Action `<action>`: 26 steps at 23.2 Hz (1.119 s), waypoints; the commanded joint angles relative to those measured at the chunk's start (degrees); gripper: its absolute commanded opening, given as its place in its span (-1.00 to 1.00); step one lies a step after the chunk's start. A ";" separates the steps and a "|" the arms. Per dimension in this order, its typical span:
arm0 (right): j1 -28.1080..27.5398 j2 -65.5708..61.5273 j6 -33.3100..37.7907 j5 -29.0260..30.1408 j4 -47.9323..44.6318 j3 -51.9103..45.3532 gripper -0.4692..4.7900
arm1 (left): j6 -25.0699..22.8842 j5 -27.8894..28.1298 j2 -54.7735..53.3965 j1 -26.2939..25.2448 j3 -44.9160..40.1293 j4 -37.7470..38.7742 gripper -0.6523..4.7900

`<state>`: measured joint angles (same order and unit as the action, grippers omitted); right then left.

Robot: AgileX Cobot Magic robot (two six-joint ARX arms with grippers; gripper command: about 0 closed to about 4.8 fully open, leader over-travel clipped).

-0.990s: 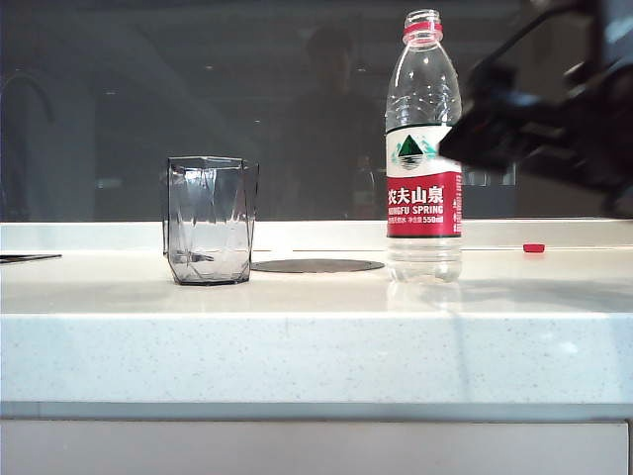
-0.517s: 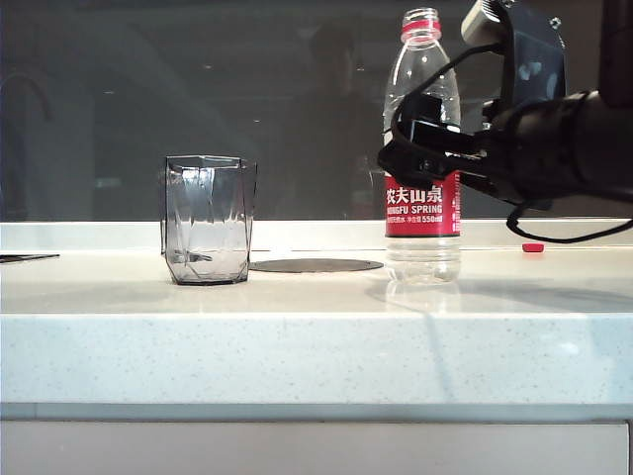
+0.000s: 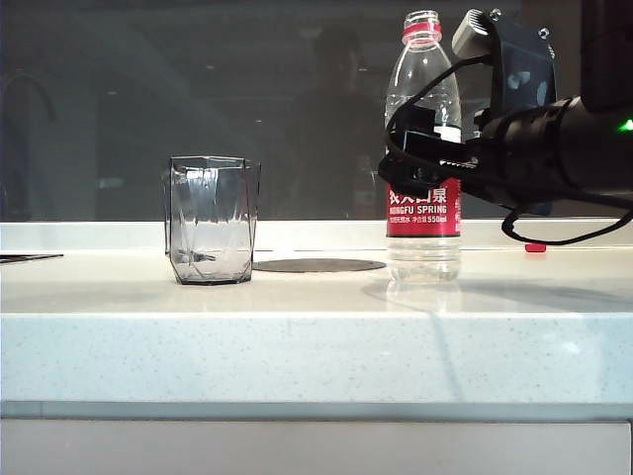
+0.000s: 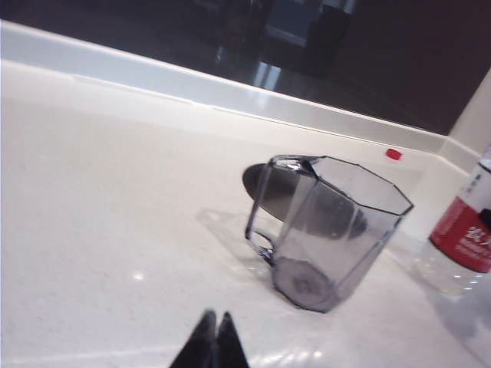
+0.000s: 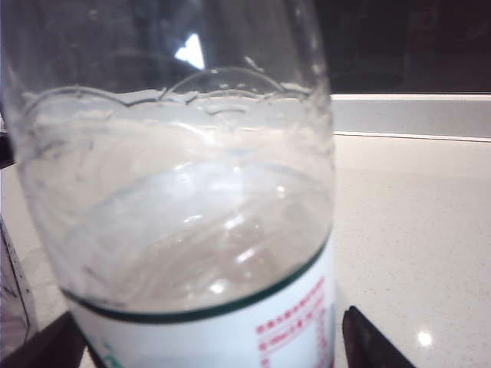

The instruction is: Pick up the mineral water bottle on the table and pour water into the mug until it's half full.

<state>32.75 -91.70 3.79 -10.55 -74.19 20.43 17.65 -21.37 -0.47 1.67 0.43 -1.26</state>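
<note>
The mineral water bottle (image 3: 423, 148) stands upright, uncapped, right of centre on the white tabletop (image 3: 316, 341) in the exterior view. The right claw (image 3: 420, 163) reaches in from the right edge at label height, its jaws spread wide on either side of the bottle, not yet pressing it; in the right wrist view the bottle (image 5: 180, 199) fills the frame between the dark fingertips (image 5: 368, 341). The mug (image 3: 211, 220) stands empty, well apart, at centre left. The left claw (image 4: 212, 345) hovers near the mug (image 4: 326, 230), its jaws pinched together.
</note>
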 commanded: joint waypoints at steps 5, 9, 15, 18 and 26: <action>0.02 -1.29 0.04 -1.42 -1.03 1.27 1.00 | 0.81 -0.72 -0.02 0.04 0.17 -0.50 -0.77; 0.04 -3.17 0.04 -1.36 -1.07 3.08 1.00 | 0.81 -0.68 -0.02 0.04 0.17 -0.48 -0.77; 0.02 -3.28 0.02 -1.38 -1.05 3.69 1.00 | 0.81 -0.39 0.26 0.70 0.15 -0.66 -0.77; 0.04 -3.28 0.04 -1.36 -0.63 3.67 1.00 | 0.81 1.38 0.26 4.72 0.13 -0.50 -0.77; 0.02 -3.30 0.04 -1.38 -0.20 3.67 1.00 | 0.81 1.84 0.26 20.04 0.15 -0.50 -0.77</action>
<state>32.71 -95.26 3.79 -11.86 -73.73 23.90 18.15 -19.40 -0.19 20.88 0.43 -1.21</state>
